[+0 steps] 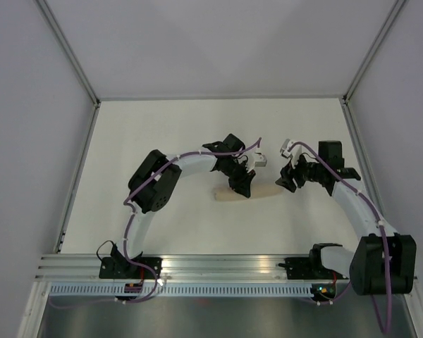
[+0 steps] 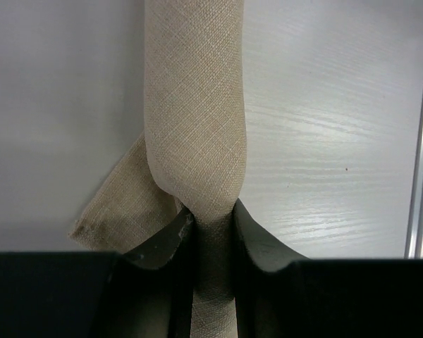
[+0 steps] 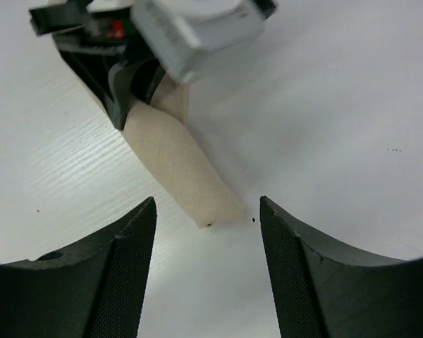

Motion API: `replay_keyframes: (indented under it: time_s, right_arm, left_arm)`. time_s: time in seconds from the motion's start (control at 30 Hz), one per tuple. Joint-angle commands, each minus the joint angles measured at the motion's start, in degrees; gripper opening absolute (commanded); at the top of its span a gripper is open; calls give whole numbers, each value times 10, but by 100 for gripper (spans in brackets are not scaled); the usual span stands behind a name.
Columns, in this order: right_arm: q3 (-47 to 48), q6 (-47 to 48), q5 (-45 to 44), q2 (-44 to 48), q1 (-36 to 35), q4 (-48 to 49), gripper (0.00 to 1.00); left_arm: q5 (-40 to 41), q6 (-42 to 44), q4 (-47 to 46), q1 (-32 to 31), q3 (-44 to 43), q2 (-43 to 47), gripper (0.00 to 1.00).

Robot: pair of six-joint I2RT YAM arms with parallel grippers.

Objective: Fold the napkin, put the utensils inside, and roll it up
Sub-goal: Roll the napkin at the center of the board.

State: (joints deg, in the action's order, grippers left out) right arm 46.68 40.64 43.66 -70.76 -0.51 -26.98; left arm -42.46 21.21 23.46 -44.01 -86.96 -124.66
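Two arms, nearest part: I am seeing both bases sitting on the ribbed aluminium rail (image 1: pixel 218 264) at the near edge, and both arms reaching out over the white wood-grain table (image 1: pixel 197 127).
Left hand: my left gripper (image 1: pixel 241 184) (image 2: pixel 211 211) is pinching the rolled cloth between both fingers, and the fabric is necking in where they are biting.
Right hand: my right gripper (image 1: pixel 290 179) (image 3: pixel 206 204) is partly open, gripping nothing, with its dark textured fingers framing mostly bare table.
Task's thing: the plain beige-tan woven cloth napkin (image 1: pixel 264 192) (image 2: pixel 194 105) (image 3: pixel 176 165) is lying on the table as a tight tube between the two grippers.
Long axis: it is running left to right across the table in the overhead view, straight away from the left wrist camera.
Relation that matters: the tube's free right end is lying just ahead of the open right fingers, roughly centred on their gap and touching neither, as far as I can tell. I am judging the right arm the nearer one to that end.
Loose corner (image 2: pixel 120 204): it is sticking out of the roll beside the left finger.
Yellow-bladed knife: I am not seeing it; whether it is inside the roll I cannot tell.
Writing: I am reading none, not even on the white camera box (image 3: pixel 190 28) above the left fingers.
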Motion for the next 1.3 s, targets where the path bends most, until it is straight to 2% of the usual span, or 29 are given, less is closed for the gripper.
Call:
replay_keyframes:
  time_s: [0.0, 0.3, 0.7, 0.87, 0.97, 1.0, 1.03, 1.07, 1.1, 1.13, 1.23, 1.27]
  right_arm:
    - [-63, 79, -14, 62, -19, 61, 67]
    - [-169, 114, -186, 69, -203, 179, 71]
    - [-183, 139, -284, -8, -316, 254, 73]
    - [-179, 141, -305, -49, -336, 264, 72]
    - [-166, 138, -314, -72, -339, 264, 68]
    - [-164, 138, -317, -77, -339, 262, 64]
    - [-160, 138, -319, -84, -339, 262, 61]
    - [-161, 138, -319, -87, -339, 262, 56]
    - [-160, 138, -321, -89, -339, 261, 44]
    - [-159, 139, -321, -90, -339, 260, 38]
    - [-152, 140, -320, -96, -339, 242, 27]
    - [-149, 139, -319, -98, -339, 228, 22]
  left_arm:
    - [-37, -21, 93, 9, -20, -51, 5]
    - [-65, -14, 185, 16, -109, -113, 7]
    - [-98, -4, 243, 23, -160, -158, 10]
    - [-104, -1, 251, 25, -168, -164, 13]
    - [-112, 2, 255, 27, -169, -164, 17]
    - [-112, 6, 257, 28, -169, -164, 18]
    - [-113, 6, 258, 27, -169, -162, 24]
    - [-113, 7, 257, 29, -169, -158, 27]
    - [-118, 8, 258, 32, -169, -155, 33]
    - [-119, 8, 257, 35, -170, -151, 35]
    - [-133, -19, 218, 51, -155, -121, 42]
    - [-133, -40, 179, 55, -147, -110, 44]
